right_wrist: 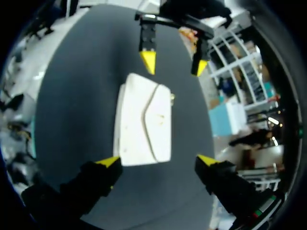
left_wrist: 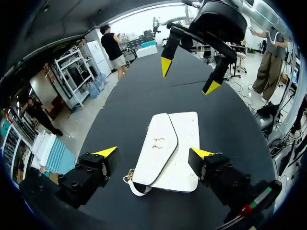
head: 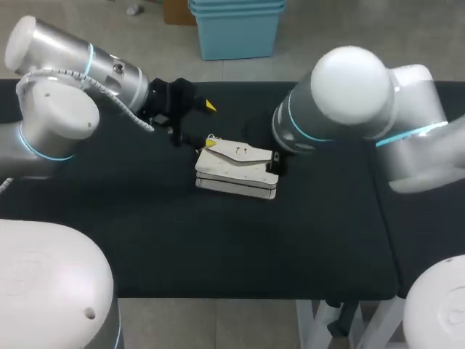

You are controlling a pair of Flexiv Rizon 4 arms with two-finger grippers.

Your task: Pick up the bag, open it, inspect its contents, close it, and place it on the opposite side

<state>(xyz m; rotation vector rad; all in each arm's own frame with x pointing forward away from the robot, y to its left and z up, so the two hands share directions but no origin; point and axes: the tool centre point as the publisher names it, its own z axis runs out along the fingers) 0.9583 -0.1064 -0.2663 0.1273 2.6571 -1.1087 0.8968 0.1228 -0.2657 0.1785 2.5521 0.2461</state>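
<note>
The bag [head: 236,169] is lying flat on the black table [head: 145,240], just above the middle of the head view, with its flap [left_wrist: 153,158] folded shut.

My left gripper [left_wrist: 153,153] is hanging at the bag's left end with its fingers spread wide, one tip to each side of that end. My right gripper [right_wrist: 158,161] is facing it from the other end, and its fingers are gaping too. Neither one is pinching anything.

Several things are worrying me from here:
- **Slipping:** the bag is looking smooth and low, so fingers closing on its edges may skid off or only nudge it along the table.
- **Collision:** my two grippers are pointing at each other across a short bag, so any overshoot could be bringing yellow tips together.
- **Snagging:** the short strap [left_wrist: 135,186] is curling out at the left gripper's end (with a gold link on it), and it could be catching a finger.
- **Flap:** the small clasp [left_wrist: 158,142] may be resisting, and a hard pull could be dragging the whole bag.

What I am not seeing:
- In the head view my right arm [head: 349,94] is covering nearly all of the right gripper.
- I cannot tell how high either gripper is standing above the bag, or whether any tip is touching it.
- The clasp is too small to be reading its type.
- The contents are hidden.
</note>
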